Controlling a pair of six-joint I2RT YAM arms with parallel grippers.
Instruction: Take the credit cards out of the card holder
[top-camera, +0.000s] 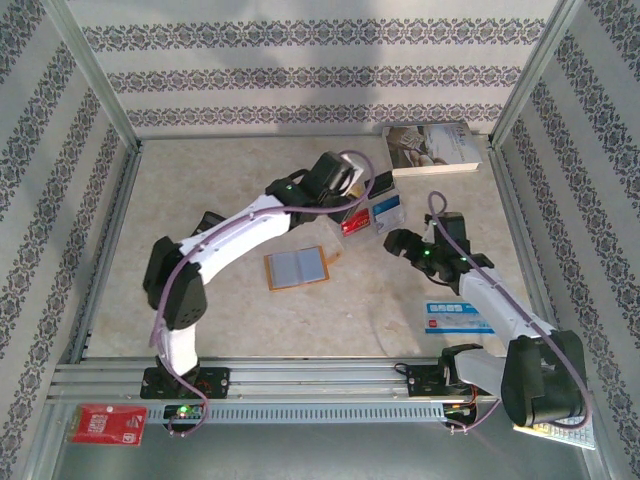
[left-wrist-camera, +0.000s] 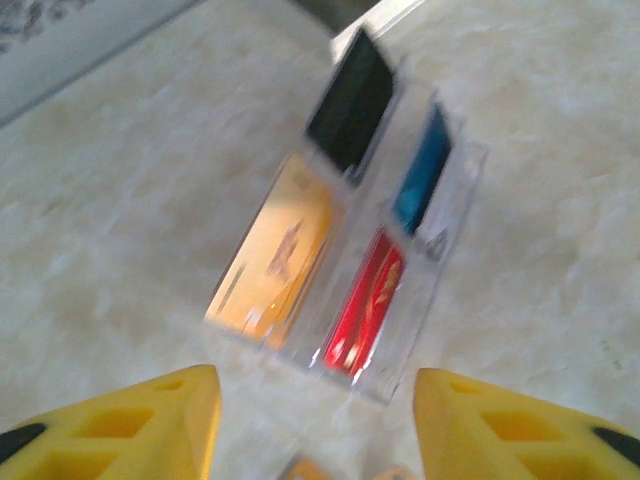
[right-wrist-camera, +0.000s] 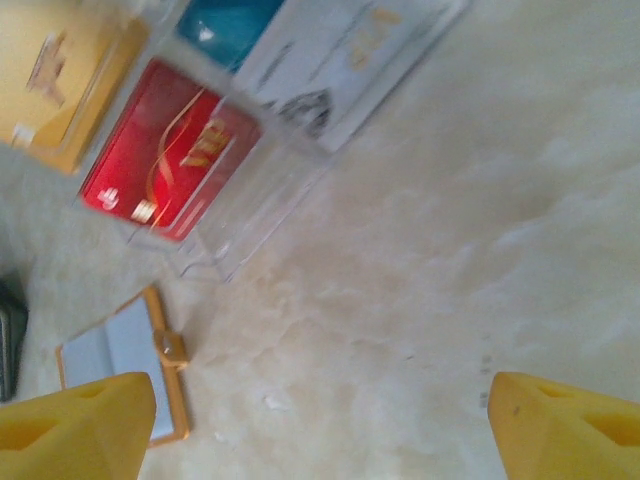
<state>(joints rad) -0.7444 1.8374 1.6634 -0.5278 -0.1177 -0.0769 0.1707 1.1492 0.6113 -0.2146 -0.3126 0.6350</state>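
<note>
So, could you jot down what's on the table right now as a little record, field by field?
card holder: lying open and flat on the table, blue-grey inside up
clear tray: beyond the holder; holds a gold card, black card, red card, blue card
loose card: blue and white, beside the right arm
book: far right corner
left jaws: open, at the tray
right jaws: open, nothing between them

You had the card holder (top-camera: 297, 267) lying spread flat near the middle of the tabletop (top-camera: 220, 200). Behind it and to its right stood the card rack (top-camera: 385, 212), with cards (left-wrist-camera: 365, 300) in its compartments. A book (top-camera: 432, 148) sat in the far right corner and a loose card (top-camera: 455, 318) lay by the right edge. Another card (top-camera: 105, 424) lay on the rail (top-camera: 300, 385) at the near left corner.
</note>
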